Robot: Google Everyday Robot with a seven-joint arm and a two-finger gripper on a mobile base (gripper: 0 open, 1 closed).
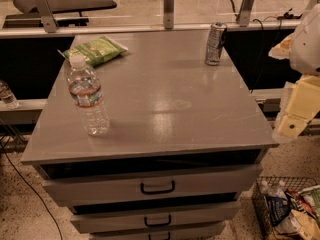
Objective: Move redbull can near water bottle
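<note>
The redbull can (215, 43) stands upright at the far right corner of the grey cabinet top (165, 99). The water bottle (88, 96) stands upright near the front left of the same top, white cap up, label with a red band around its middle. The two are far apart, on opposite sides of the top. My gripper (296, 119) is at the right edge of the view, beside the cabinet's right side and higher than the can, off the surface. It holds nothing that I can see.
A green snack bag (98, 49) lies at the far left corner. A smaller clear bottle (7, 95) shows partly at the left edge. Drawers (157, 187) face front below the top. A wire basket (292, 206) with snacks and bottles sits on the floor at the lower right.
</note>
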